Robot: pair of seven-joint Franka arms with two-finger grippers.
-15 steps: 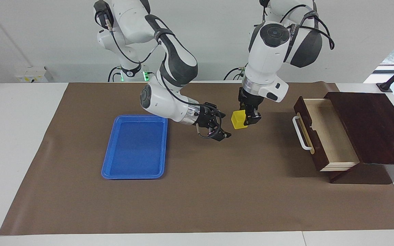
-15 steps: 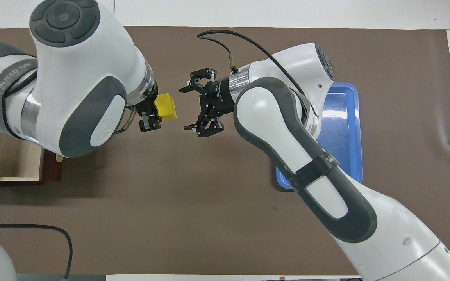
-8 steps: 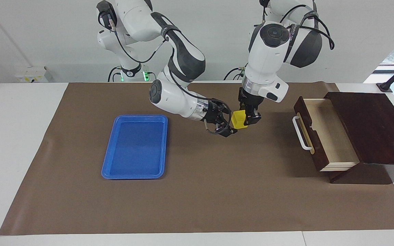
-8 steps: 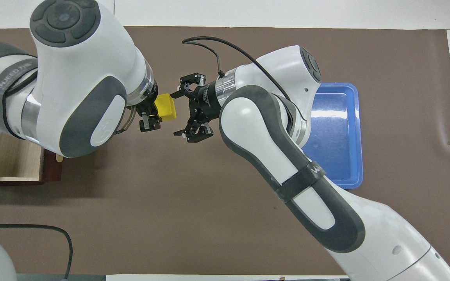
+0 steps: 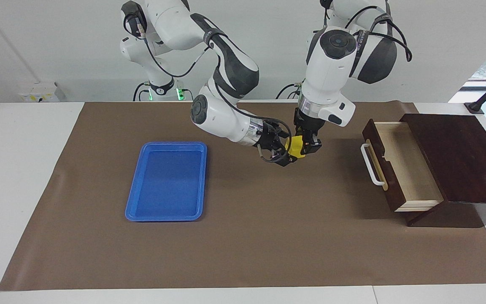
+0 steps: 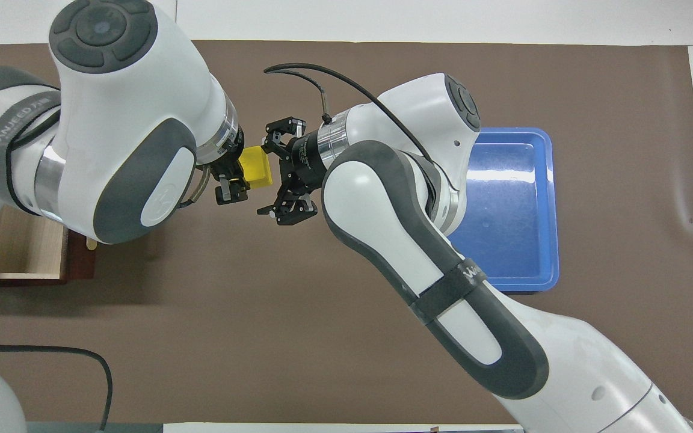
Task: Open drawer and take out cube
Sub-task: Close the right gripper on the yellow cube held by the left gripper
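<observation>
Facing view first: the left pincer hangs straight down over the middle of the brown mat, clamped tight on the cube, which is up in the air, well clear of the bench. And look at the right pincer: a second ago it was short of the block, toward the blue tray; now it has slid in sideways, its fingers spread wide and bracketing the cube without yet squeezing. The drawer stands pulled out at the left arm's end, its pale inside bare, so the opening and the lifting out look done.

Overhead view now: the cube sits pinched under the left pincer, and the right pincer comes at it level, one finger above the block in this view and one below, both apart. The gap that showed half a second back has narrowed. The drawer peeks out under the left arm; the tray waits empty under the right arm's elbow.

My read: this is a handover about to happen, with the right arm needing to close before the left lets go, or the cube drops onto the mat.
</observation>
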